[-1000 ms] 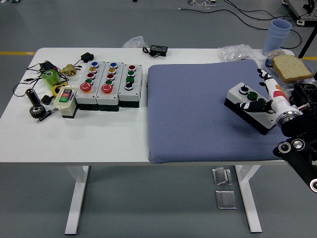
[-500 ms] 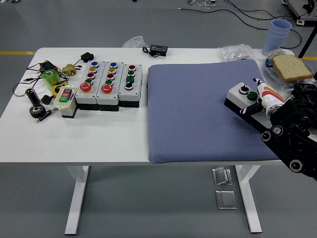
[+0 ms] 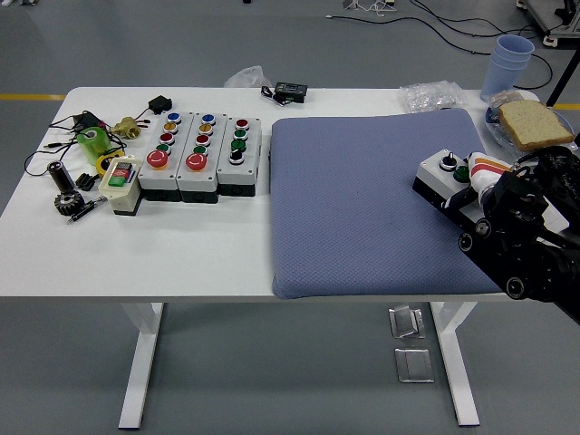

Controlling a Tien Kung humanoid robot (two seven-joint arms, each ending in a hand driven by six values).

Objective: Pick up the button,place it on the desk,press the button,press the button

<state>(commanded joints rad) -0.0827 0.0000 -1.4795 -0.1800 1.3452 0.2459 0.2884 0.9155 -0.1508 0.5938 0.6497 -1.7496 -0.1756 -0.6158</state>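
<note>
One button box (image 3: 446,180) | lying on blue mat (image 3: 362,199), right hand (image 3: 494,181) now covering more of it | finger grip: cannot tell | gripping likely beginning.

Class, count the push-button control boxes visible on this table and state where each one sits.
5: three large boxes side by side at left, small one before them, one on blue mat, under right hand.

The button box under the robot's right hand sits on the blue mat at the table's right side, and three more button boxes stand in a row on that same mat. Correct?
Not quite. The head view shows the three button boxes standing on the bare white table, left of the blue mat, not on it. The rest holds: the button box under the right hand sits on the mat.
</note>
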